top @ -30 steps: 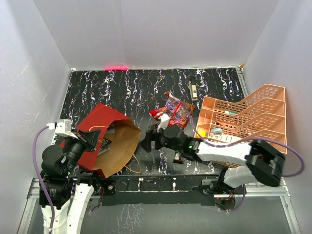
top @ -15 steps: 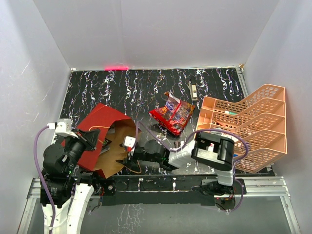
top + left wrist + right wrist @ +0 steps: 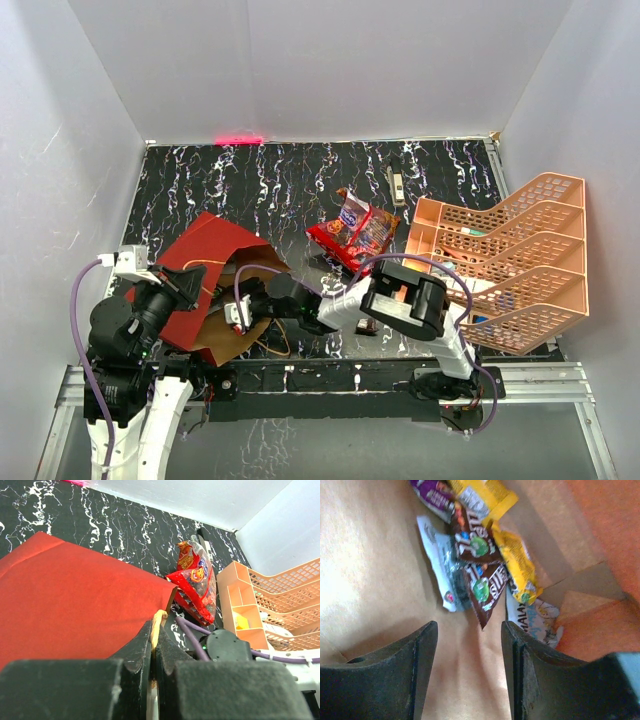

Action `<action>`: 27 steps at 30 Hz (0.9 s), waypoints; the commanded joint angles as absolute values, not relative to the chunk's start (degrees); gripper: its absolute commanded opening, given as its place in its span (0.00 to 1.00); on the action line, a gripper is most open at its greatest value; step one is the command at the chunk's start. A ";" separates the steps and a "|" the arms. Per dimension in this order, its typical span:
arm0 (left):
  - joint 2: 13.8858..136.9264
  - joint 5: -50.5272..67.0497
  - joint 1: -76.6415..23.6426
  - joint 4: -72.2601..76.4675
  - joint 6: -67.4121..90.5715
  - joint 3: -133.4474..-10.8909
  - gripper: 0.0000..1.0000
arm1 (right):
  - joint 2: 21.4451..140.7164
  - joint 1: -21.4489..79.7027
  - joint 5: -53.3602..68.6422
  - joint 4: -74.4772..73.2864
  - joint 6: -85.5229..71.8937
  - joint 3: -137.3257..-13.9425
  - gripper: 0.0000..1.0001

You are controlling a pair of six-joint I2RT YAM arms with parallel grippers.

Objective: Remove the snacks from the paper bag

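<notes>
The red paper bag [image 3: 205,262] lies on its side at the left, its brown mouth facing right. My left gripper [image 3: 152,630] is shut on its tan cord handle [image 3: 159,622], holding the mouth up. My right gripper [image 3: 468,630] reaches inside the bag [image 3: 380,580], open with nothing between its fingers. Just beyond its tips lie a brown packet [image 3: 479,575], a yellow packet [image 3: 517,572], a purple one [image 3: 435,495] and a white-and-blue one [image 3: 440,565]. Red chip bags [image 3: 355,232] lie out on the table, and the left wrist view also shows these chip bags [image 3: 197,587].
A peach lattice tiered tray [image 3: 510,250] stands at the right. A slim pen-like tool [image 3: 396,183] lies near the back edge. A small dark item [image 3: 367,326] sits under the right forearm. White walls close in the black marbled table [image 3: 280,190].
My right arm has swung left from beside the chip bags into the bag's mouth, and its jaws have narrowed. The left gripper has kept still on the handle.
</notes>
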State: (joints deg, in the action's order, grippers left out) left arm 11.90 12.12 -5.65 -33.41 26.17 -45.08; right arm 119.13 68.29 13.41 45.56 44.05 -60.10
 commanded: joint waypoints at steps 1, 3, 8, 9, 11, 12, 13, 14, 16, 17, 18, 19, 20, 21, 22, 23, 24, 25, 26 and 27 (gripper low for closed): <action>11.65 13.09 -5.71 -31.88 25.85 -45.16 0.00 | 121.14 67.00 12.70 43.16 49.81 -64.04 0.55; 11.40 13.17 -5.76 -31.76 25.84 -45.11 0.00 | 122.21 66.81 12.11 42.61 50.91 -64.67 0.54; 11.23 13.10 -5.71 -31.79 25.83 -45.07 0.00 | 125.67 66.58 11.36 41.53 52.29 -67.55 0.51; 11.25 13.09 -5.71 -31.78 25.84 -45.09 0.00 | 126.29 66.49 11.14 41.57 52.25 -68.35 0.51; 11.44 13.24 -5.67 -31.80 25.76 -45.04 0.00 | 127.64 66.53 10.43 41.55 52.12 -70.03 0.50; 11.55 13.39 -5.63 -31.76 25.77 -45.07 0.00 | 128.20 66.49 10.04 41.65 51.93 -70.91 0.49; 11.52 13.55 -5.55 -31.74 25.69 -45.11 0.00 | 128.84 66.51 9.54 41.66 51.82 -71.85 0.49; 11.51 13.67 -5.47 -31.68 25.67 -45.06 0.00 | 129.51 66.50 9.10 41.58 51.86 -72.68 0.48; 11.43 13.77 -5.29 -31.59 25.66 -45.02 0.00 | 130.57 66.49 8.98 41.66 51.76 -74.57 0.47; 11.43 13.80 -5.28 -31.63 25.71 -45.08 0.00 | 131.11 66.53 8.99 41.68 51.77 -75.28 0.46; 11.43 13.84 -5.27 -31.64 25.67 -45.09 0.00 | 131.65 66.53 8.90 42.03 51.66 -76.16 0.45; 11.43 13.84 -5.27 -31.63 25.62 -45.04 0.00 | 132.19 66.47 8.51 42.45 51.45 -77.08 0.44; 11.36 13.84 -5.27 -31.64 25.65 -45.08 0.00 | 132.80 66.52 7.85 42.98 51.02 -77.88 0.42; 11.34 13.81 -5.27 -31.68 25.66 -45.05 0.00 | 133.29 66.51 7.22 43.51 50.61 -78.61 0.40; 11.26 13.72 -5.27 -31.65 25.66 -45.03 0.00 | 133.71 66.46 6.67 44.06 49.78 -79.33 0.39; 11.21 13.60 -5.27 -31.66 25.66 -45.06 0.00 | 133.98 66.38 6.45 44.38 48.85 -80.05 0.37; 11.20 13.54 -5.27 -31.68 25.66 -45.06 0.00 | 133.98 66.32 7.00 44.35 48.01 -80.55 0.34; 11.29 13.46 -5.27 -31.68 25.66 -45.11 0.00 | 133.76 66.28 7.95 44.16 47.28 -80.70 0.30; 11.45 13.53 -5.23 -31.69 25.66 -45.01 0.00 | 133.40 66.23 8.93 43.97 46.68 -80.54 0.27; 11.63 13.59 -5.19 -31.72 25.66 -45.02 0.00 | 132.91 66.26 9.77 43.85 46.08 -80.09 0.23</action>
State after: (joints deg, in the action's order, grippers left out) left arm 11.75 13.08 -5.58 -33.06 26.13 -44.97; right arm 133.71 66.61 8.10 40.45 49.41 -77.71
